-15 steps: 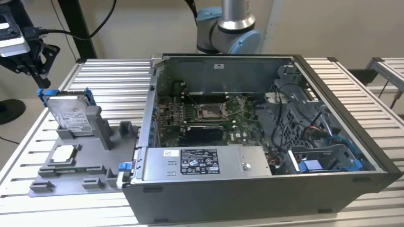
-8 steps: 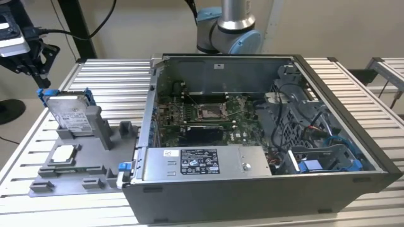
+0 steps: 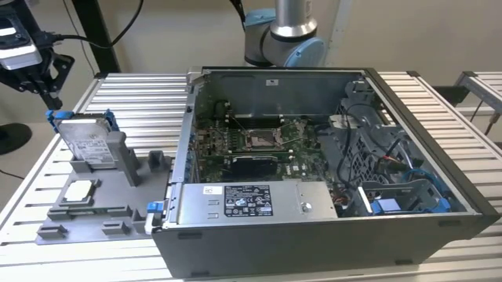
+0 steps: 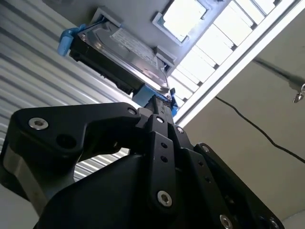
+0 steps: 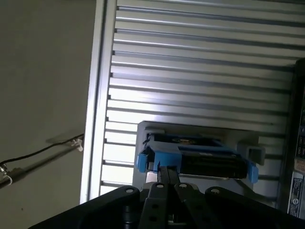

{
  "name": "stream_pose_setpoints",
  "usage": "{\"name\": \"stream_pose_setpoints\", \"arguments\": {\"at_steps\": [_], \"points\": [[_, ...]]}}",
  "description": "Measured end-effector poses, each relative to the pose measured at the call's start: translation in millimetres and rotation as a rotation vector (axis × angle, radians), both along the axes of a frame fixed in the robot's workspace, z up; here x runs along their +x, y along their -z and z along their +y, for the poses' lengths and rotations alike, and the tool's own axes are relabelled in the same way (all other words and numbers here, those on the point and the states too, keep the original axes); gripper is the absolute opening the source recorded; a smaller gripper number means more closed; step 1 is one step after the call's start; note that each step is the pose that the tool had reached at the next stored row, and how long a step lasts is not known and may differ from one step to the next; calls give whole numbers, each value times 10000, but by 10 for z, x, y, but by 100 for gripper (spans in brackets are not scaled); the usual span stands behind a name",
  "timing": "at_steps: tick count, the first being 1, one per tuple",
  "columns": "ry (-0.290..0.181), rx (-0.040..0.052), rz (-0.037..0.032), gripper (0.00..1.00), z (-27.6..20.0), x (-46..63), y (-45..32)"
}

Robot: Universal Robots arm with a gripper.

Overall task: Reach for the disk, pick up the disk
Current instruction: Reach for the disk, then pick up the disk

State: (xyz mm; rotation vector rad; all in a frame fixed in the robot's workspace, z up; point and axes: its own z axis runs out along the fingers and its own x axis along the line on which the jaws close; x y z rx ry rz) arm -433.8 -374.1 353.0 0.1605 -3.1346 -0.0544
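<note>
Exterior view, gripper: the gripper (image 3: 49,101) hangs at the exterior view's left, fingertips pointing down just above the disk's top corner. From here you cannot tell whether it touches.
Exterior view, disk: the disk (image 3: 88,143) stands on edge in the grey holder (image 3: 117,176), leaning back a little, label facing out and blue rails (image 3: 52,117) on its sides.
Exterior view, surroundings: the holder lies on the slatted table (image 3: 141,88) with a small white chip (image 3: 79,191) in it. Beside it, toward the exterior view's right, is the open computer case (image 3: 314,247) with a silver box (image 3: 247,202) at its near corner.
Second wrist view, gripper: looking along the black linkage, the gripper (image 4: 159,107) has its fingers pressed together with nothing pinched between them.
Second wrist view, disk: the disk (image 4: 119,52) lies straight beyond the fingertips, which sit over one of its blue ends.
First wrist view, gripper: the gripper (image 5: 167,172) again shows two narrow fingers side by side, closed on nothing.
First wrist view, disk: the disk (image 5: 205,160) shows edge-on in the holder (image 5: 157,129), and the fingertips meet its edge line near one blue rail (image 5: 143,160).
</note>
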Motion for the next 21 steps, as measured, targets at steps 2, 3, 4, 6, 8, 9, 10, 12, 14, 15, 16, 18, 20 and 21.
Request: {"name": "stream_pose_setpoints", "arguments": {"at_steps": [2, 3, 4, 6, 8, 9, 10, 12, 14, 15, 16, 18, 20, 21], "points": [[-264, -5, 0, 0, 0, -1, 0], [-386, -6, 0, 0, 0, -1, -1], [-506, -6, -1, 0, 0, -2, -1], [-742, -6, -1, 0, 0, -2, -2], [-990, -7, -1, 0, 0, -2, -2], [-1114, -8, -1, 0, 0, -3, -3], [-1244, -8, -1, 0, 0, -3, -3], [-1504, -9, -1, 0, 0, -3, -4], [-1760, -10, -1, 0, 0, -3, -4], [-1892, -11, -1, 0, 0, -3, -4], [-2028, -11, -1, 0, 0, -4, -4], [-2297, -13, 0, 0, 0, -4, -4], [-2587, -16, 0, 0, 0, -5, -4], [-2733, -18, 0, 0, 0, -5, -4]]}}
